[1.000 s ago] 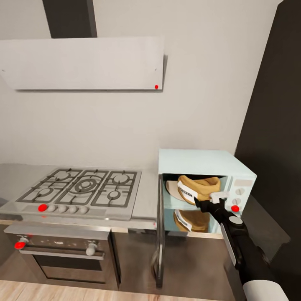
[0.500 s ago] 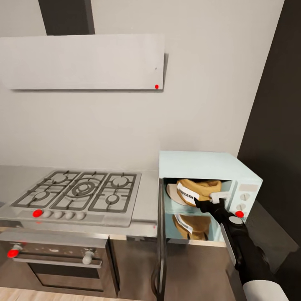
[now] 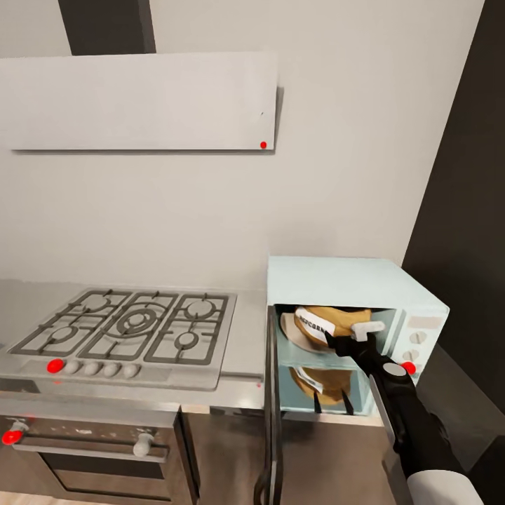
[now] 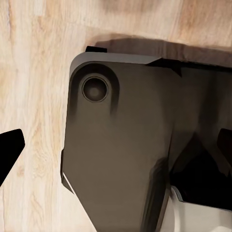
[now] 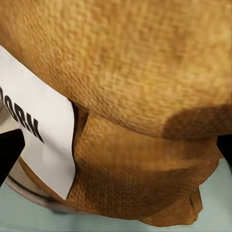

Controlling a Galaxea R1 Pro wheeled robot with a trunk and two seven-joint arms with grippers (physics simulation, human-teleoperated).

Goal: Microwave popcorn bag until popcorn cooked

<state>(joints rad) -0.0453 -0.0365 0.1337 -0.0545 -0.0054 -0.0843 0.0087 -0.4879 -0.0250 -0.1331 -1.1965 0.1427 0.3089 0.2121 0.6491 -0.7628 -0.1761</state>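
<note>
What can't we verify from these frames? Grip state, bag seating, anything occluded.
- Right gripper: head view shows it at the popcorn bag inside the microwave; contact and jaw opening are hidden by its own body.
- Bag's far side, base: right wrist view is too close.
- Left gripper: left wrist view shows dark fingertips at the frame edges, over floor and the robot's base.
</note>
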